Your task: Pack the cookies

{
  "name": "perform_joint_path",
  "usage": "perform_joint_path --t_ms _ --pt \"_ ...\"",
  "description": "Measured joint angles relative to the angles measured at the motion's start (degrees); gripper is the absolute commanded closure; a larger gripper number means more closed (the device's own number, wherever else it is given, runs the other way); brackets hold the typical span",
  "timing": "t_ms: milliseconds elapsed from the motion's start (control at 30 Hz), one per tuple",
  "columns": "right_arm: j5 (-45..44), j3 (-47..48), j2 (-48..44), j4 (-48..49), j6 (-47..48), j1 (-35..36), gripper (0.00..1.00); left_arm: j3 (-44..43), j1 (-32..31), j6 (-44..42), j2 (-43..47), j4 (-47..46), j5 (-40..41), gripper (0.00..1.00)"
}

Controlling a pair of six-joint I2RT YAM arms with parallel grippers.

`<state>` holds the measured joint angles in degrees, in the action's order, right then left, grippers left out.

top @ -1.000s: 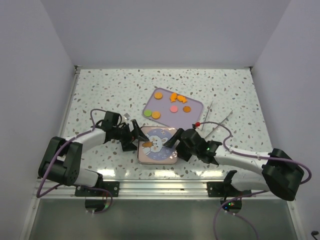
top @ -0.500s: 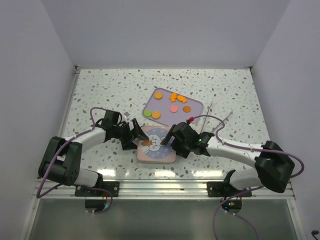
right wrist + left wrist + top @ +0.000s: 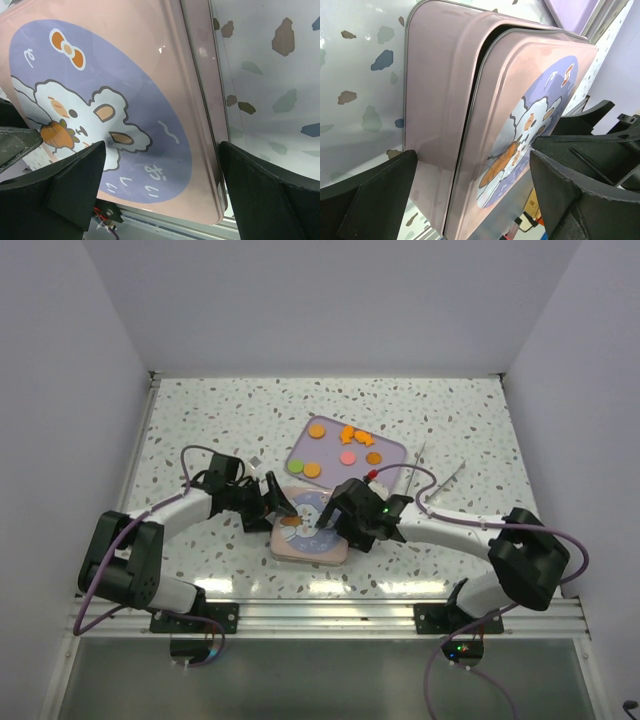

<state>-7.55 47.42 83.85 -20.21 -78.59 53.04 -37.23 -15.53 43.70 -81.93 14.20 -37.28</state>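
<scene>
Several cookies (image 3: 347, 457), mostly orange with one pink and one green, lie on the lilac tray (image 3: 392, 451) behind the arms. In front of it sits a pink square tin (image 3: 308, 552) with a rabbit lid (image 3: 530, 100); in the left wrist view the lid sits askew, off the base's left wall (image 3: 440, 75). My left gripper (image 3: 470, 195) stands open across the tin's left edge. Open too, my right gripper (image 3: 162, 192) straddles the lid (image 3: 125, 90) and the tin's right rim. Neither holds a cookie.
Two thin grey sticks (image 3: 417, 456) (image 3: 452, 476) lie on the speckled table to the right of the tray. A small grey scrap (image 3: 257, 468) lies behind the left arm. White walls close the table on three sides.
My right arm has swung left and a little back over the tin and its jaws have opened wider. The tin has slid slightly left. The left gripper has edged a little farther back.
</scene>
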Motion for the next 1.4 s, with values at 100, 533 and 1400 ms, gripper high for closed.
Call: perform_joint_path --t_ms 100,533,1400 --pt "-0.02 2.08 1.36 -1.75 0.37 0.0 0.01 -0.9 0.0 -0.9 -0.11 1.18 0.33 0.0" --pt "-0.2 14.95 8.94 -13.68 3.65 -0.11 0.01 -3.85 0.02 -3.02 -0.11 4.55 2.67 0.0" --pt "3.1 24.55 14.45 -24.09 7.74 -2.03 0.01 -5.81 -0.04 -3.85 -0.02 6.19 2.75 0.0"
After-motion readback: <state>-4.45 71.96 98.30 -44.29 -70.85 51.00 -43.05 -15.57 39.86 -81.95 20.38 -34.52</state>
